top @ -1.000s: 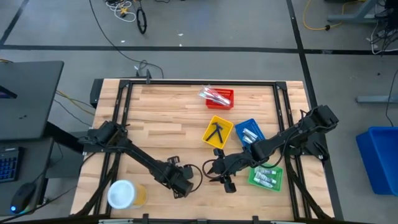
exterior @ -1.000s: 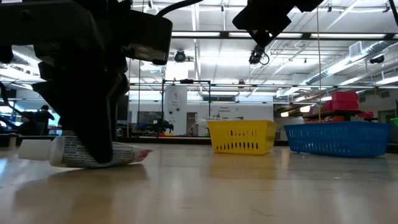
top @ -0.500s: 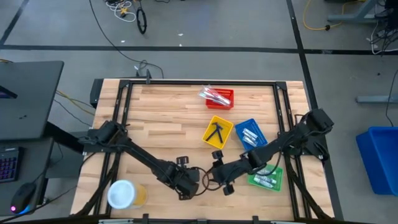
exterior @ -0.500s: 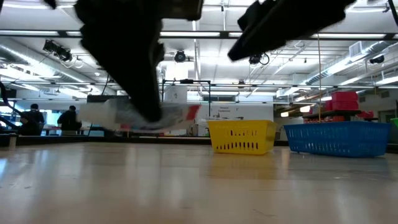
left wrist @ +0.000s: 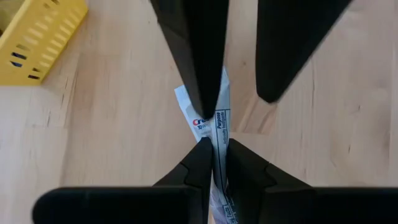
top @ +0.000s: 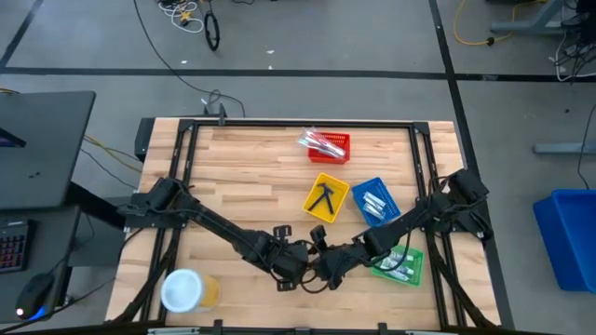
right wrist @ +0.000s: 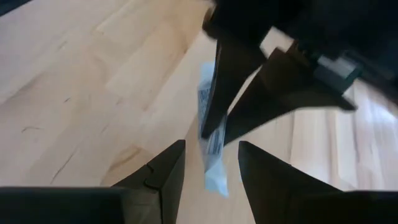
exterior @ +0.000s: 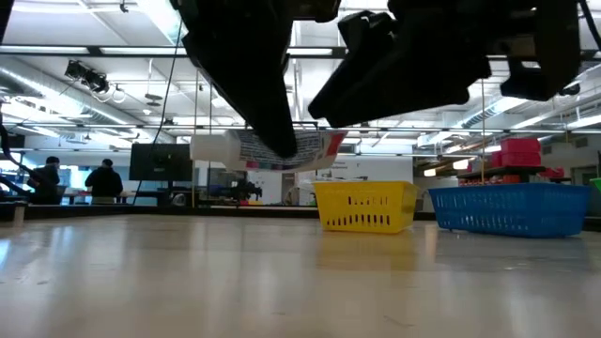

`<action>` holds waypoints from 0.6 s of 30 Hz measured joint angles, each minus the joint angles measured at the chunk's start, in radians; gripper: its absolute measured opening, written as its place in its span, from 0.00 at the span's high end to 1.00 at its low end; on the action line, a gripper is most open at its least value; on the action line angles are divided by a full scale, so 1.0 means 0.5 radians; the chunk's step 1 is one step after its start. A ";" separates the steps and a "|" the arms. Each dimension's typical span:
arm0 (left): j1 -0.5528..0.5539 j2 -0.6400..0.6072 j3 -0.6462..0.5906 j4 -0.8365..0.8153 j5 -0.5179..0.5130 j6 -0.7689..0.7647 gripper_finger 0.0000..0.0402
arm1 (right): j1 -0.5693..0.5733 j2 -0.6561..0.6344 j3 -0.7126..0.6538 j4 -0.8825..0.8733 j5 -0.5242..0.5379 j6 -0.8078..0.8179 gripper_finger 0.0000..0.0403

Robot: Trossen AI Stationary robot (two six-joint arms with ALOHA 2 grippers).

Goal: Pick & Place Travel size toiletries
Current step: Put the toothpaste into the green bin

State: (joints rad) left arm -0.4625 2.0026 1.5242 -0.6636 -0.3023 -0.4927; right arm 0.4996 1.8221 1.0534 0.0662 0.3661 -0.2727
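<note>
Mid-handover, by the look of it: small white toothpaste tube (exterior: 268,148) held clear of the worktop (top: 242,177), level in the low view, cap end to that picture's left, crimped red-marked end toward the other arm. Pinched edge-on in the left gripper (left wrist: 214,155), jaws pressed tight on its flat body, printed label showing between them. Met nose to nose by the right gripper (right wrist: 208,158) at the front middle of the worktop, jaws spread, one finger to each side of the tube's free end but not yet gripping, as far as the right wrist view tells.

Next move, as a judgement: right jaws to be pressed onto the free end, left jaws parted only once that hold is firm, then the tube carried to a tray. Likely destination the green tray (top: 413,268), just beside the right arm and already holding similar white tubes; blue tray (top: 365,187), yellow tray (top: 313,199) and red tray (top: 341,140) further back with other items.

Pose: both arms stretched low and diagonally inward from the worktop's side edges, left gripper (top: 293,264) and right gripper (top: 319,267) nearly touching. Large white-topped yellow tub (top: 183,290) apart at the front left corner.
</note>
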 joint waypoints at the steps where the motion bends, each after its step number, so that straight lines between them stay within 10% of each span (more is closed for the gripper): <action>1: 0.003 0.000 0.000 0.004 0.000 0.003 0.88 | 0.000 0.000 0.000 0.022 0.001 -0.018 0.61; 18: 0.005 -0.003 0.000 0.069 0.014 0.038 0.88 | 0.001 0.000 0.000 -0.067 0.000 -0.189 0.70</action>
State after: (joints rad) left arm -0.4599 2.0010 1.5242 -0.6289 -0.2951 -0.4736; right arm 0.4999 1.8221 1.0534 0.0325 0.3663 -0.3671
